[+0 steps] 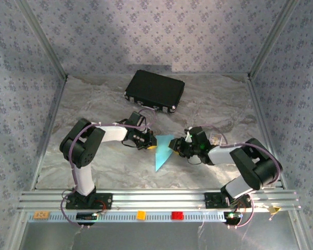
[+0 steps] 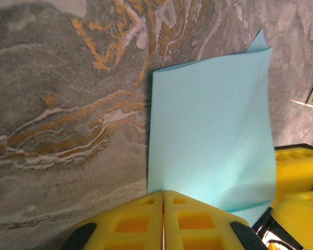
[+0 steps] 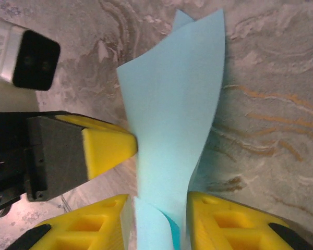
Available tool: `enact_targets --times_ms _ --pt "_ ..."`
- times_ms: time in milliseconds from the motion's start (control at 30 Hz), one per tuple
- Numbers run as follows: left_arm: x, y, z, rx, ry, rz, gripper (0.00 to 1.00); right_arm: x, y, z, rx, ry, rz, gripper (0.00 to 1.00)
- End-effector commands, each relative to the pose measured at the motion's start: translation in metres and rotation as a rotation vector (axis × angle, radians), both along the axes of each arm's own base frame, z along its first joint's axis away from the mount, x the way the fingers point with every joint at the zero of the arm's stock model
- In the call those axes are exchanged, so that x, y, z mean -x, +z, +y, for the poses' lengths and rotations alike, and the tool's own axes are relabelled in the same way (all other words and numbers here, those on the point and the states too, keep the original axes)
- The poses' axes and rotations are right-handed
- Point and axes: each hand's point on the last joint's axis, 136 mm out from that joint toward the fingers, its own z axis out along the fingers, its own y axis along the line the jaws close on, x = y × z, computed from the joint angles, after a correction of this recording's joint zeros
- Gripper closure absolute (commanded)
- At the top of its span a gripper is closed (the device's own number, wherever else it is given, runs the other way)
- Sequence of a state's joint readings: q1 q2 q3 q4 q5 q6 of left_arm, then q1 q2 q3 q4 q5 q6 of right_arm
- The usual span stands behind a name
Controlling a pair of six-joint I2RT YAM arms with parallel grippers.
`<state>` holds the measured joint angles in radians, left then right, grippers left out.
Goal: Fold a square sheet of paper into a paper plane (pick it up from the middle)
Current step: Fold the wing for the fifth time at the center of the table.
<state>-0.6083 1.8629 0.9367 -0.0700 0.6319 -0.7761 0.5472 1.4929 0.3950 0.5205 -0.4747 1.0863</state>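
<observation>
A: Item one, what is hidden?
B: Sheet of paper point(image 1: 161, 151), light blue, folded. In the left wrist view its lower edge is hidden behind the yellow fingers; in the right wrist view its near end is cut off by the frame. From above, the creases are too small to make out.
A: Location and lie?
B: Mid-table point(image 1: 94, 109), between the two grippers and well apart from the black case point(image 1: 155, 91). Long axis runs far to near, slightly slanted. The point faces the near edge and the wide end faces away.
A: Claws?
B: Left gripper point(image 2: 163, 194): jaws pressed together, tips at the paper's edge; whether they pinch it, I cannot tell. Right gripper point(image 3: 157, 200): narrow gap, the curled paper between its fingers, not yet gripped.
</observation>
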Motion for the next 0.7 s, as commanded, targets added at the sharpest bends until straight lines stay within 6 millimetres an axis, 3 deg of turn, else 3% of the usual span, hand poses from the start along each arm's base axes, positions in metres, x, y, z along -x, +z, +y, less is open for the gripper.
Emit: enact_targets --times_ms 0,133,367,667 --pt "0.003 -0.008 0.007 -0.035 -0.001 0.007 0.93 0.009 -0.001 -0.009 0.025 0.0 0.006 0.65" --pt "0.003 -0.008 0.007 -0.032 -0.001 0.009 0.93 0.012 0.003 -0.008 0.018 0.021 -0.01 0.61" --pt "0.004 -0.009 0.005 -0.024 -0.003 0.015 0.93 -0.006 0.016 0.004 -0.021 0.071 -0.045 0.58" --pt "0.003 -0.004 0.005 -0.021 -0.006 0.01 0.93 -0.013 0.011 0.003 -0.036 0.097 -0.03 0.58"
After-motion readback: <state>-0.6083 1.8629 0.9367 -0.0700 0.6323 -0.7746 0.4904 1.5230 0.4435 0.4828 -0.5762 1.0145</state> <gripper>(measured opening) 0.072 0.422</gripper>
